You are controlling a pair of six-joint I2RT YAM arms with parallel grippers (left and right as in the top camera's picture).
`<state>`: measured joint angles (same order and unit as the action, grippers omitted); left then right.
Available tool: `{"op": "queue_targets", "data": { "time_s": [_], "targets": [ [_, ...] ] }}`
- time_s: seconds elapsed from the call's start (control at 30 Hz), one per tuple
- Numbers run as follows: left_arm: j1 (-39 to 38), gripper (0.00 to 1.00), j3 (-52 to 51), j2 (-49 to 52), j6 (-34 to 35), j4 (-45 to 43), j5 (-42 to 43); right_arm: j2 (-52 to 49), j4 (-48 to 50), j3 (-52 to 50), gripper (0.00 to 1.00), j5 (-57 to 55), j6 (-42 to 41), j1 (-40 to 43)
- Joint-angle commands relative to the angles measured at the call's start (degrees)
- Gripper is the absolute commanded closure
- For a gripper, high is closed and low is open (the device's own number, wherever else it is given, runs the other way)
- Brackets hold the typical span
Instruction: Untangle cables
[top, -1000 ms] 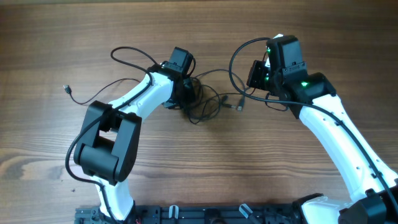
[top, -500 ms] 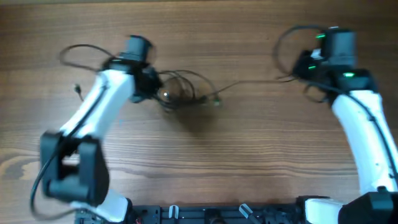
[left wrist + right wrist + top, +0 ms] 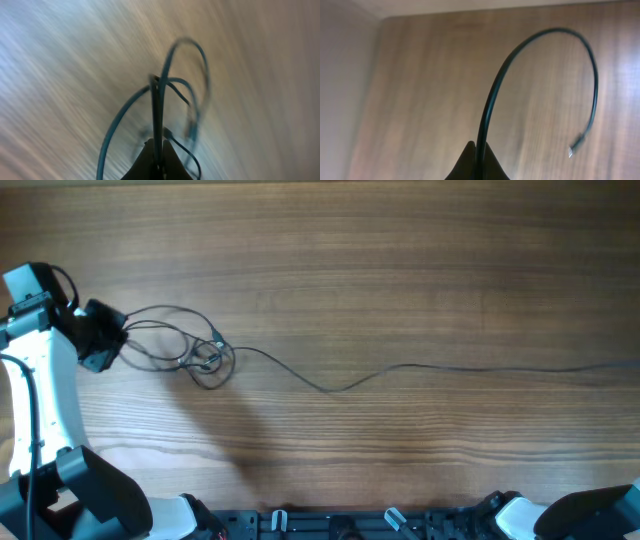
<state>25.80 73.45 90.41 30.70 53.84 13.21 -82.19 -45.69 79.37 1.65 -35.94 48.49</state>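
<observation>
The thin black cables form a small tangle of loops point(image 3: 190, 350) at the left of the table. One wire point(image 3: 420, 367) runs from the tangle across the table and off the right edge. My left gripper point(image 3: 103, 337) is at the far left, shut on cable strands point(image 3: 159, 107) that loop away from its fingertips point(image 3: 157, 149); that view is blurred. My right gripper is out of the overhead view. In the right wrist view it point(image 3: 479, 150) is shut on a cable point(image 3: 520, 50) that arcs up and right to a small plug point(image 3: 573, 148).
The wooden table point(image 3: 400, 270) fills the overhead view. A black rail point(image 3: 340, 525) with the arm bases runs along the front edge. A pale wall or edge point(image 3: 345, 75) shows at the left of the right wrist view.
Both arms have swung far apart, left arm to the left edge, right arm out of view to the right. The tangle moved left and one wire is drawn out long across the table.
</observation>
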Motion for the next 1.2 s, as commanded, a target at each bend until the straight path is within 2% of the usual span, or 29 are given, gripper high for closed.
{"op": "queue_targets", "data": {
  "time_s": [0.0, 0.1, 0.17, 0.27, 0.4, 0.43, 0.53, 0.63, 0.77, 0.83, 0.87, 0.9, 1.07, 1.13, 1.17],
  "targets": [
    [-6.9, 0.96, 0.0, -1.3, -2.2, -1.6, 16.8, -0.5, 5.2, 0.5, 0.96, 18.2, 8.9, -4.3],
    [-16.9, 0.96, 0.0, -1.3, -5.1, -3.4, 18.3, -0.5, 8.2, 0.5, 0.96, 33.0, 24.4, -11.9],
    [-22.6, 0.96, 0.0, -1.3, -5.1, -5.2, 18.2, -0.5, 5.7, 0.5, 0.96, 35.3, 31.8, -18.9],
    [-28.4, 0.96, 0.0, -1.3, -6.5, -8.2, 16.0, -0.9, 1.3, 0.5, 0.96, 33.5, 39.2, -29.7],
    [-30.8, 0.96, 0.0, -1.3, -6.3, -6.6, 8.7, -5.4, -5.0, 0.4, 0.96, 22.9, 40.3, -45.7],
    [-30.8, 0.96, 0.0, -1.3, -6.3, -6.3, 7.5, -8.2, -7.0, 0.4, 0.96, 21.9, 39.7, -49.9],
    [-30.8, 0.96, 0.0, -1.3, -6.3, -6.3, 7.0, -14.6, -9.3, 0.4, 0.96, 21.9, 33.8, -55.6],
    [-30.8, 0.96, 0.0, -1.3, -6.3, -6.3, 6.6, -20.8, -12.2, 0.4, 0.96, 21.9, 23.5, -59.3],
    [-30.8, 0.96, 0.0, -1.3, -6.3, -6.3, 6.6, -26.0, -13.7, -0.9, 0.96, 21.7, 18.8, -63.7],
    [-30.8, 0.96, 0.0, -1.3, -6.3, -6.3, 6.6, -26.4, -13.2, -3.4, 0.96, 18.9, 13.7, -65.4],
    [-30.8, 0.96, 0.0, -1.3, -6.3, -6.3, 6.6, -26.4, -12.9, -4.8, 0.92, 17.4, 12.0, -66.1],
    [-30.8, 0.96, 0.0, -1.3, -6.3, -6.3, 6.6, -26.4, -12.6, -5.8, 0.84, 17.0, 11.7, -66.6],
    [-30.8, 0.96, 0.0, -1.3, -6.3, -6.2, 6.6, -26.4, -9.0, -11.5, 0.80, 17.0, 9.5, -67.4],
    [-30.8, 0.96, 0.0, -1.3, -6.3, -6.0, 6.6, -26.4, -6.4, -13.6, 0.68, 17.0, 7.8, -67.4],
    [-30.8, 0.96, 0.0, -1.3, -6.3, -5.8, 6.6, -26.4, -4.6, -14.3, 0.68, 17.4, 6.1, -67.4]
  ]
}}
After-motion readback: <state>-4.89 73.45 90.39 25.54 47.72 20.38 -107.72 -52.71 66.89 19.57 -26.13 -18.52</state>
